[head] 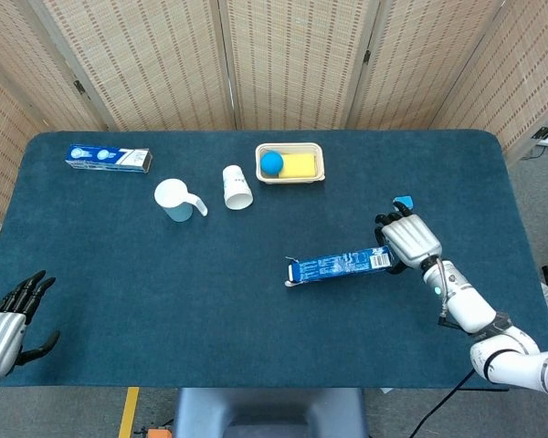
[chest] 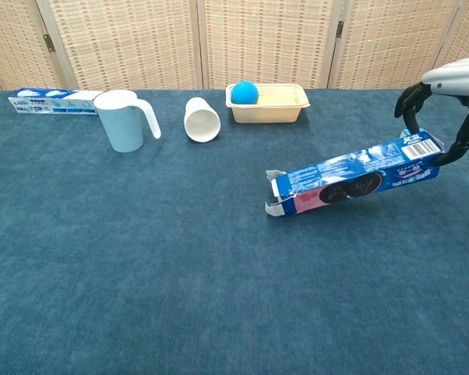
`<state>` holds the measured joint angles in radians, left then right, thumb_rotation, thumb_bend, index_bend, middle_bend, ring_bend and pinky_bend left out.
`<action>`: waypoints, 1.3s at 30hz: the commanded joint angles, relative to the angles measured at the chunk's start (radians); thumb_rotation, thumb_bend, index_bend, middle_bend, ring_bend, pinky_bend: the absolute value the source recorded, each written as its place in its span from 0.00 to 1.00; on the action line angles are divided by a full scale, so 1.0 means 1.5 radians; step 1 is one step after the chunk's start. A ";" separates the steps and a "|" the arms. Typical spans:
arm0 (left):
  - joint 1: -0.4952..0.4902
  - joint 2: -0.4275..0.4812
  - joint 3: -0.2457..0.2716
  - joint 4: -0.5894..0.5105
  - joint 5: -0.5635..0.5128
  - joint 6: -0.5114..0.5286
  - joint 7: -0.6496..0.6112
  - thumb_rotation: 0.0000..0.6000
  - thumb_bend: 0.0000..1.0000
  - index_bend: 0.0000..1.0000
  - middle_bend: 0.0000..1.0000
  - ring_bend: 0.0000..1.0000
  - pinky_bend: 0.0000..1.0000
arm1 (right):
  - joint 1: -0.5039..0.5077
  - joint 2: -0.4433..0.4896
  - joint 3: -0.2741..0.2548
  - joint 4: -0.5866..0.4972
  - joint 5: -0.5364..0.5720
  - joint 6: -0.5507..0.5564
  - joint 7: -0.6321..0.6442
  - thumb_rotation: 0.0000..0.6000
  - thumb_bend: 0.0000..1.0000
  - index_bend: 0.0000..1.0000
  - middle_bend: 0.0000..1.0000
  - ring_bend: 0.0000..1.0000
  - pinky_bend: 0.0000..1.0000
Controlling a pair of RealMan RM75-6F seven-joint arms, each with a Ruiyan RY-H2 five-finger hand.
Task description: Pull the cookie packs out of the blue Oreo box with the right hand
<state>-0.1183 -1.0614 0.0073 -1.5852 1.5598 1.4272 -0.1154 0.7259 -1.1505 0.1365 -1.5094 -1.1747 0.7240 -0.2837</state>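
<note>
A: Where is the Oreo box [head: 340, 265]?

B: On the table [head: 119, 274], right of the middle and closer to the front edge than the back. The right hand [head: 406, 241] grips its closed end, fingers curled around it. In the chest view that end is lifted off the cloth and the box slopes down to its open end, whose flaps touch the table.

A: Which way does the open end face?

B: Toward the table's left edge. I cannot tell whether any packs show inside it.

A: And the left hand [head: 7, 315]?

B: At the front left corner, held above the table. Its fingers are spread apart and hold nothing. Only the head view shows it.

A: What else is on the table?

B: A toothpaste box [head: 108, 158] lies near the back left corner. A pale blue mug [head: 174, 200] stands right of it, handle pointing right, and a white cup [head: 237, 186] lies on its side just beside the mug. A cream tray [head: 291, 175] sits near the middle of the back edge, holding a blue ball [head: 271, 162] and a yellow block [head: 300, 164]. A small blue thing [head: 403, 202] lies just behind the right hand.
</note>
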 commanded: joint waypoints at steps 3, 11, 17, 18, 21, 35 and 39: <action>-0.006 0.001 -0.003 -0.002 -0.015 -0.016 0.004 1.00 0.36 0.01 0.01 0.07 0.19 | 0.009 0.026 -0.005 0.002 0.013 -0.021 0.010 1.00 0.13 0.54 0.24 0.21 0.06; -0.007 -0.009 -0.008 0.007 -0.009 -0.002 0.006 1.00 0.36 0.00 0.01 0.08 0.18 | 0.011 0.110 0.009 -0.049 0.026 -0.015 0.027 1.00 0.13 0.56 0.24 0.20 0.06; -0.010 -0.011 -0.010 0.013 -0.015 -0.009 0.004 1.00 0.36 0.00 0.01 0.08 0.18 | 0.005 0.182 0.018 -0.110 0.005 0.013 0.024 1.00 0.13 0.56 0.24 0.20 0.06; -0.011 -0.013 -0.011 0.015 -0.017 -0.009 0.006 1.00 0.36 0.00 0.01 0.08 0.18 | 0.006 0.193 0.018 -0.119 0.007 0.016 0.016 1.00 0.13 0.56 0.24 0.20 0.06; -0.012 -0.018 -0.013 0.016 -0.021 -0.009 0.014 1.00 0.36 0.00 0.01 0.08 0.18 | 0.006 0.226 0.020 -0.157 0.024 0.027 -0.011 1.00 0.13 0.57 0.24 0.20 0.06; -0.023 -0.019 -0.017 0.017 -0.045 -0.041 0.019 1.00 0.36 0.00 0.01 0.08 0.18 | -0.027 0.353 0.034 -0.254 0.043 0.045 0.042 1.00 0.13 0.58 0.24 0.19 0.06; -0.028 -0.020 -0.017 0.015 -0.050 -0.053 0.023 1.00 0.36 0.00 0.01 0.08 0.18 | -0.045 0.383 0.039 -0.261 0.022 0.053 0.085 1.00 0.13 0.58 0.24 0.19 0.06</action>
<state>-0.1596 -1.0908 -0.0177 -1.5621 1.4856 1.3488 -0.0819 0.6733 -0.5930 0.1895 -1.8933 -1.1259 0.7963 -0.1804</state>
